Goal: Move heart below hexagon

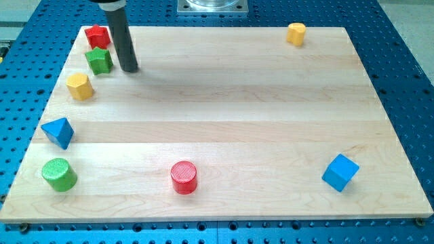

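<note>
Approach step: my tip [130, 68], a bare rod gripping nothing, is placed beside the green star [100, 60], well apart from the presumed yellow heart [296, 32], to be pushed next below the yellow hexagon [79, 86].

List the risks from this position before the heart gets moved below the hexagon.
1. My tip sits just right of the green star, so a push leftward would likely shove the star instead of the intended block.
2. The red block, green star and yellow hexagon are clustered near the board's left edge; one could slide off.
3. Which block is the heart is hard to tell: the yellow block at the view's top right is small.
</note>
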Action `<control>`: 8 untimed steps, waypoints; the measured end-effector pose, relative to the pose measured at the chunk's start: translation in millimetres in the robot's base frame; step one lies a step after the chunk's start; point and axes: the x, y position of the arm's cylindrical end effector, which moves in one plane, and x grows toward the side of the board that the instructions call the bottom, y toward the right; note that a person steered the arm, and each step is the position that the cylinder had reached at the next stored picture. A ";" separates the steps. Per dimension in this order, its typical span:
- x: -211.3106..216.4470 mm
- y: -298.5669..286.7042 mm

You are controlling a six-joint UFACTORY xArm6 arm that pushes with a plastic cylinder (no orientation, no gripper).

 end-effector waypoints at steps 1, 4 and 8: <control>5.8 -45.0; 56.5 145.8; -82.1 458.9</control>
